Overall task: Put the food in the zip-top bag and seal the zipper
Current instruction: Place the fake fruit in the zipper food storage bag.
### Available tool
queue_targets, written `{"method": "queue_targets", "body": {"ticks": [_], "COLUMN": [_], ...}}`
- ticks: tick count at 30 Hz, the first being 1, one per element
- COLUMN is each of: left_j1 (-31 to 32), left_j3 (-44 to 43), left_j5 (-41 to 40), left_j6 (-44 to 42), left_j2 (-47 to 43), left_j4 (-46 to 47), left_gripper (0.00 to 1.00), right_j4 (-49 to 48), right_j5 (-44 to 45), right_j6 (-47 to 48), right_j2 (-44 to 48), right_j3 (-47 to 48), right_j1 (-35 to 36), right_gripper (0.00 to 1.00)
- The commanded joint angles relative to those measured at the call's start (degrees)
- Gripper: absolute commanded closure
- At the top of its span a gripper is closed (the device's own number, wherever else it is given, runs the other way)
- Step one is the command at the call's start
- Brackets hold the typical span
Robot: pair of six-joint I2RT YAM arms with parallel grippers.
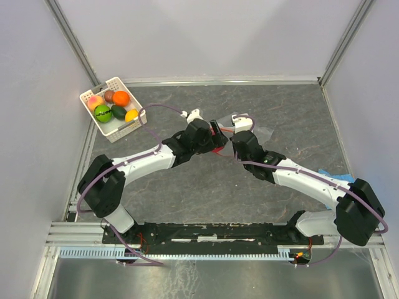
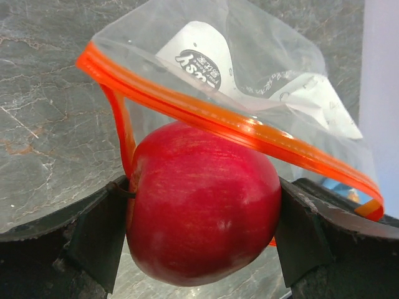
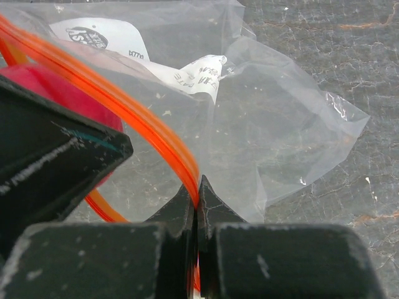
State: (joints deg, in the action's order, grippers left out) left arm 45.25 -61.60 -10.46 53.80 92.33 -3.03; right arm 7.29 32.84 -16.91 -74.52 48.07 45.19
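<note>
My left gripper grips a pink-red toy apple and holds it at the open mouth of the clear zip-top bag. The orange-red zipper arches over the apple. My right gripper is shut on the zipper and holds the mouth up; the apple shows behind the left gripper's black finger. In the top view both grippers meet at the bag mid-table. Several other toy fruits lie in the white basket.
The white perforated basket stands at the far left by the wall rail. A blue scrap lies by the right arm. Grey walls close the table on the left, back and right.
</note>
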Motion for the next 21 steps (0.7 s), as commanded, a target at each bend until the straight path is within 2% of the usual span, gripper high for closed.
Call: {"method": "queue_targets", "body": {"ticks": [1, 6, 16, 21], "left_j1": [1.52, 2.77, 2.78, 2.74], "left_j3": [-2.64, -2.55, 3.09, 3.34], "left_j5": [-3.41, -3.07, -5.35, -12.85], "left_j6": [-7.13, -13.37, -21.59, -23.46], "left_j2": [0.64, 0.22, -6.45, -7.94], "left_j4": [-0.92, 1.12, 4.95, 1.26], "left_gripper": [0.5, 0.48, 0.46, 0.44], "right_j4": [-3.49, -4.73, -6.06, -6.77], "right_j5": [-1.11, -4.46, -13.83, -17.99], "right_j6": [-0.85, -0.85, -1.33, -2.09], "right_j2": [0.84, 1.13, 1.24, 1.49], "right_j3": [-0.38, -0.77, -0.61, -0.7], "right_j1": [-0.19, -0.27, -0.71, -1.2], "right_gripper": [0.98, 0.98, 0.98, 0.98]}}
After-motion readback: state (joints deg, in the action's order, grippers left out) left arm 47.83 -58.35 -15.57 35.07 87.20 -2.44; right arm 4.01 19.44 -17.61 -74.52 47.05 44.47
